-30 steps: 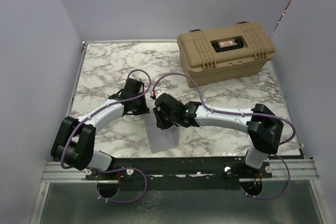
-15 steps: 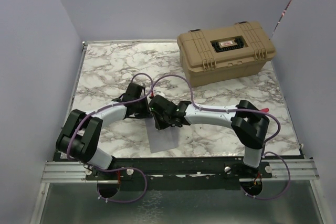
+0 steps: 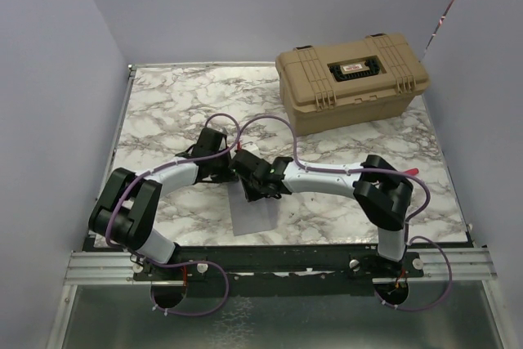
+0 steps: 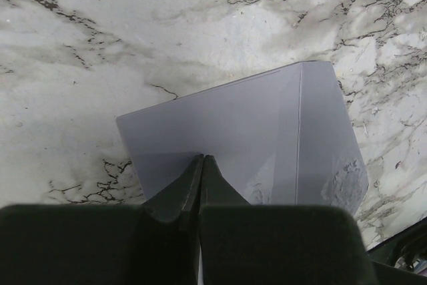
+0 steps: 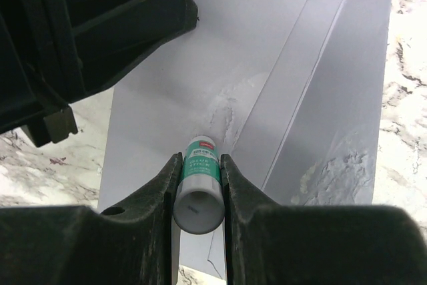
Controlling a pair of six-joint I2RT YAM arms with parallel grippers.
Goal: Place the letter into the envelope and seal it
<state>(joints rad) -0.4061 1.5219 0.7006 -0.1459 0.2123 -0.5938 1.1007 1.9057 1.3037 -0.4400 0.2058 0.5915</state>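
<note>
Near the front edge of the marble table, a little left of centre, the envelope lies flat, its blue-grey paper smeared in places. Both arms reach in over its far end and meet there, the left from the left side and the right from the right. In the left wrist view the left gripper has its two fingers drawn fully together, their tips resting on the envelope's body, in from its edge; whether any paper is caught between them cannot be told. The right gripper is clamped on a glue stick, a white tube with a green label, held lengthwise between the fingers with its far tip down at the paper. That tip sits just beside the long crease where the flap joins the body of the envelope. The flap is folded out and lies open alongside the body. A rough whitish smear marks the body just beyond the tip of the stick, and another whitish patch shows on the flap near its near end. The dark housing of the left arm hangs over the envelope's far left corner in the right wrist view. Well apart from all this, at the far right of the table, stands a closed tan toolbox.
</note>
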